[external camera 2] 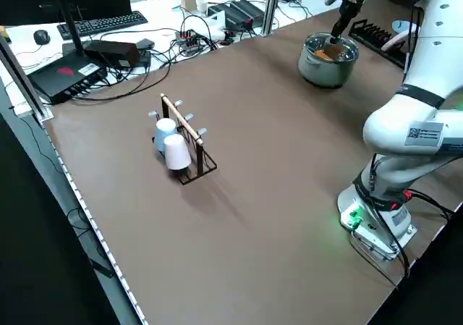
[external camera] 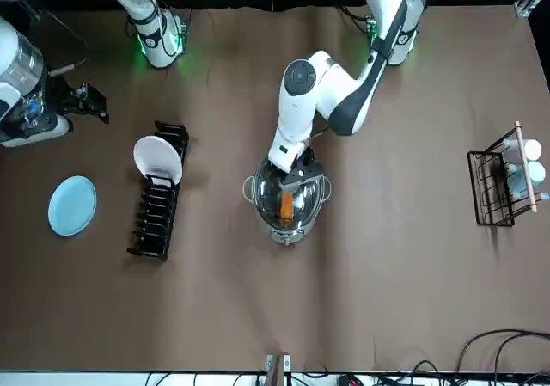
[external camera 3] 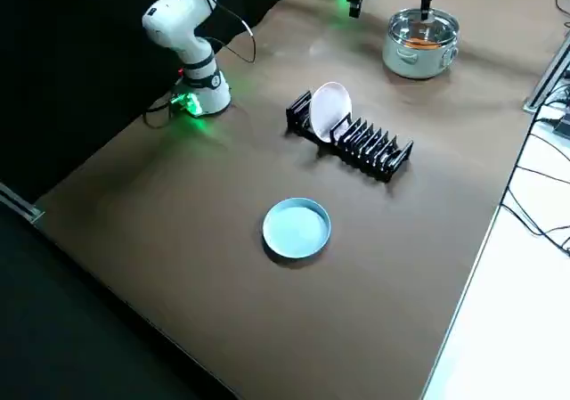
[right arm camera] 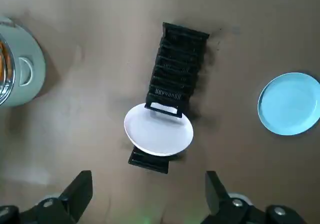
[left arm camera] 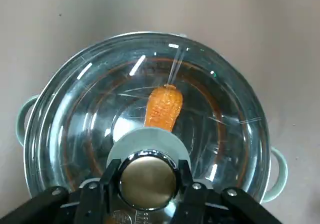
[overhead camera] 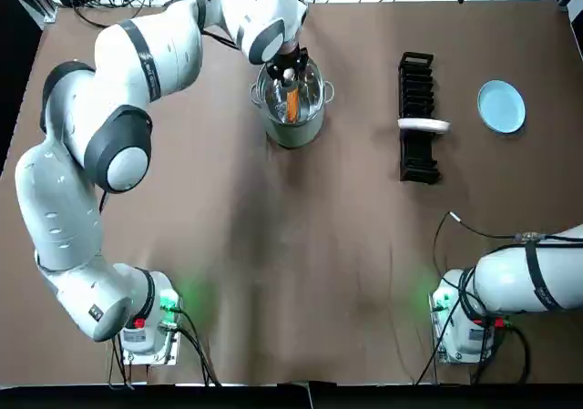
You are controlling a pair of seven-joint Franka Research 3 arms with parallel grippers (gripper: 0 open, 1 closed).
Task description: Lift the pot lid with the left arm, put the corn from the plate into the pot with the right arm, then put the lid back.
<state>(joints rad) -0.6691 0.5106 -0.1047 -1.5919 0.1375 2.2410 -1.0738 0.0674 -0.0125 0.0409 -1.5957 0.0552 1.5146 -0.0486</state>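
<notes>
Overhead, the left gripper (overhead camera: 290,68) hangs directly over the pot (overhead camera: 293,132) at the far middle of the table (overhead camera: 273,272), hiding only part of the lid. The left wrist view shows the pot more closely: the glass lid (left arm camera: 220,114) sits level on the pot's rim, and through it the orange corn (left arm camera: 164,107) lies on the pot's floor, just beyond the metal knob (left arm camera: 149,180). The two fingers (left arm camera: 94,200) flank the knob and press against its sides, so the left gripper is clenched on the lid. The right wrist view shows the right gripper (right arm camera: 147,180): its fingers are spread wide, holding and touching nothing, raised above the table on the robot's right, well apart from the pot. Below it stands the black dish rack (right arm camera: 177,59), with a white plate (right arm camera: 159,131) upright in one end slot; the blue plate (right arm camera: 290,104) lies flat beyond the rack, on the side away from the pot. The rack stands between the blue plate and the pot. The left side view adds a wire cup rack (external camera 2: 189,151) near the robot's left table edge, carrying a white cup (external camera 2: 176,153) and a pale blue cup (external camera 2: 165,131).
</notes>
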